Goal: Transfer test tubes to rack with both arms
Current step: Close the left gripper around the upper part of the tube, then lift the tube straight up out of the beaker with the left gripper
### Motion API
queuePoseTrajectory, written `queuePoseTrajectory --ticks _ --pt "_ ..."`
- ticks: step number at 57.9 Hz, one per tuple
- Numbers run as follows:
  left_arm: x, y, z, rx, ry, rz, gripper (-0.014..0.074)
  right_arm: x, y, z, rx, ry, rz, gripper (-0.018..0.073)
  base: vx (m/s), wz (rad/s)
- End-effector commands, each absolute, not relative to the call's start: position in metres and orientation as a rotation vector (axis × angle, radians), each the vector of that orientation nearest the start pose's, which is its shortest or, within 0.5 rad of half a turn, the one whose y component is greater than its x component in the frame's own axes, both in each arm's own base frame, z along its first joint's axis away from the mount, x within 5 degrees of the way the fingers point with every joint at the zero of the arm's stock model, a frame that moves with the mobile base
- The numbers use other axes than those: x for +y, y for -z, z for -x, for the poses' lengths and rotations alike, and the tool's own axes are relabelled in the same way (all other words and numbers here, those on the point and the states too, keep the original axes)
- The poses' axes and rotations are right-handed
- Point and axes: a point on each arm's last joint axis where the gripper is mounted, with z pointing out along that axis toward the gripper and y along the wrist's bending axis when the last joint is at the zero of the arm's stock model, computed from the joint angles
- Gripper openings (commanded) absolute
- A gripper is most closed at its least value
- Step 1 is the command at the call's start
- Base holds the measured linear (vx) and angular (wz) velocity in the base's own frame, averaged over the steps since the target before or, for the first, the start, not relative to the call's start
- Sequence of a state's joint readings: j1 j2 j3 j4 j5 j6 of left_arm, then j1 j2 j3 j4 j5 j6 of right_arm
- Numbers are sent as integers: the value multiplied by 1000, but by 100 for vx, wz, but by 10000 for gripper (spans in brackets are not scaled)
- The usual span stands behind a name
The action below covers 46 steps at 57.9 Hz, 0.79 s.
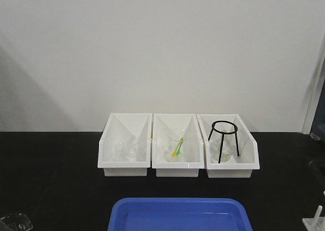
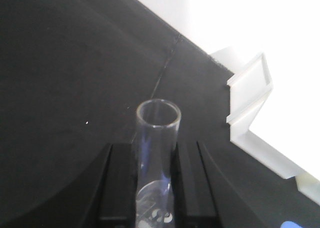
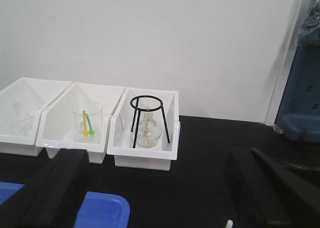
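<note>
In the left wrist view my left gripper (image 2: 157, 160) is shut on a clear glass test tube (image 2: 158, 133). The tube stands upright between the black fingers (image 2: 120, 183), open mouth up, over the black table. My right gripper (image 3: 160, 198) is open, its two black fingers (image 3: 55, 188) wide apart with nothing between them. Only a corner of the white rack (image 1: 314, 220) shows at the bottom right of the front view. One of its peg tips (image 3: 229, 223) pokes up at the bottom edge of the right wrist view, between the fingers.
Three white open-fronted bins (image 1: 125, 162) line the back of the black table. They hold glassware, a beaker with green and yellow sticks (image 1: 177, 149), and a black wire tripod ring (image 1: 224, 139). A blue tray (image 1: 180, 213) lies at the front centre. A white bin corner (image 2: 250, 95) is right of the tube.
</note>
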State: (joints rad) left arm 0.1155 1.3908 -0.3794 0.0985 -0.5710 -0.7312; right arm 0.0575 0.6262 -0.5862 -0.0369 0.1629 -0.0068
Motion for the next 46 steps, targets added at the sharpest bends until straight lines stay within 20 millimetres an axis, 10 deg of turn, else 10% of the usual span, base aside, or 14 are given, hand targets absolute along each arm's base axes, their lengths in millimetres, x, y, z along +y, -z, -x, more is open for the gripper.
queuePoseTrajectory --ticks 1,46 --pt "23 -214 -247 1662 449 609 -20 7 -362 -133 1569 7 91 593 0 0" --pt "2 -263 -220 1572 369 142 -15 7 -364 -133 1550 5 90 593 0 0"
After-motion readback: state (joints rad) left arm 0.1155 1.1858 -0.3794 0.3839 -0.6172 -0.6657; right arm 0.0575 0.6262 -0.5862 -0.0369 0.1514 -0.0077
